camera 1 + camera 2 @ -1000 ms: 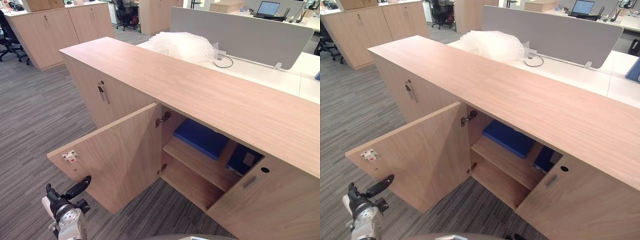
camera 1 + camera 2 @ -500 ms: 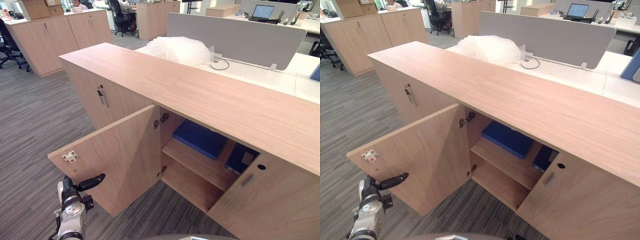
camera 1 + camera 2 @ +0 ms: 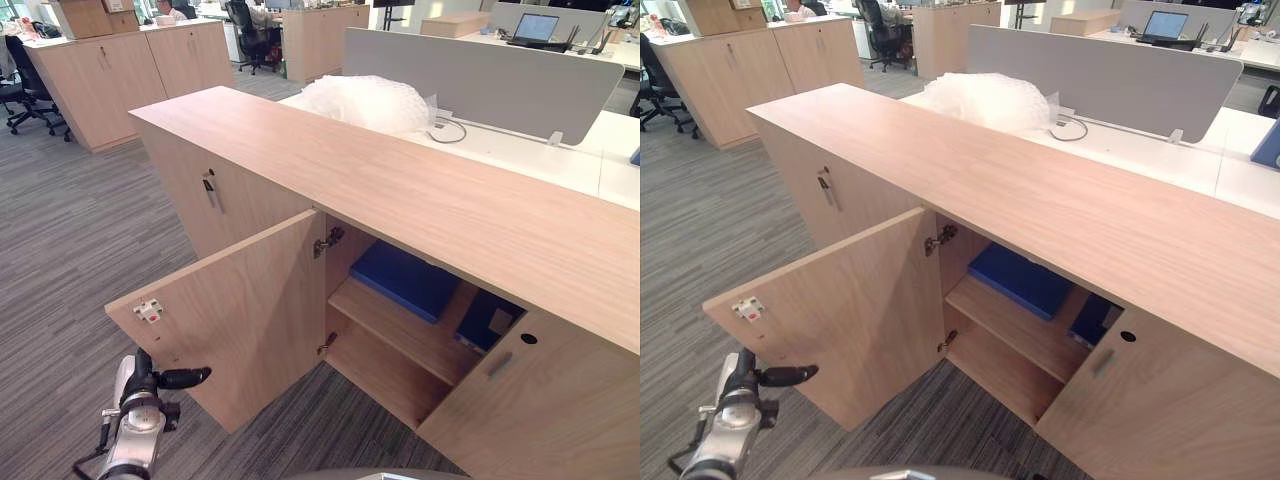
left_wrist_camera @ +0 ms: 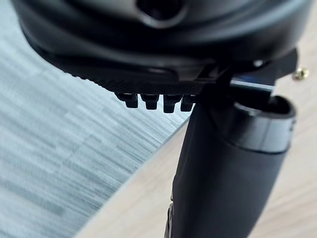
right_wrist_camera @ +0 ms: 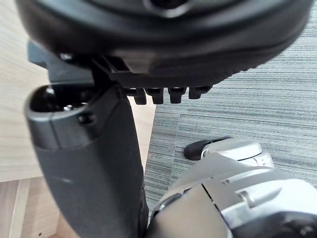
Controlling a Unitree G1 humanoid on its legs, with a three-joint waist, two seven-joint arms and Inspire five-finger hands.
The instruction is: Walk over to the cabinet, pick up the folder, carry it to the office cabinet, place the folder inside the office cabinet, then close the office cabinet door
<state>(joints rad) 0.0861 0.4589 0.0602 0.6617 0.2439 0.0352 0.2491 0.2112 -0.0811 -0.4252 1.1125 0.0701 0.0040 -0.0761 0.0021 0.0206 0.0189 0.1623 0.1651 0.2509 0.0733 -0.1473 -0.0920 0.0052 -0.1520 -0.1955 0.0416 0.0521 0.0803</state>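
Down at seven o'clock, low over the carpet (image 3: 60, 250), the left hand (image 3: 143, 372) is hanging empty, its fingers loose rather than clenched. Its thumb (image 3: 188, 377) is sticking out toward three o'clock, right at the lower edge of the open door (image 3: 245, 310), though I cannot tell whether it is touching the wood. I'd judge it is moving by the door's free edge because a push there will be swinging the door most easily. The right hand (image 5: 163, 39) is idling near the cabinet front, likewise unclenched and carrying nothing. At two o'clock from the left hand, the folder (image 3: 405, 280) is lying flat on the upper shelf (image 3: 385, 325) of the office cabinet (image 3: 400, 190). It is sitting back from the opening, leaving the door room to close. Another blue file (image 3: 487, 318) is standing at the folder's four o'clock.
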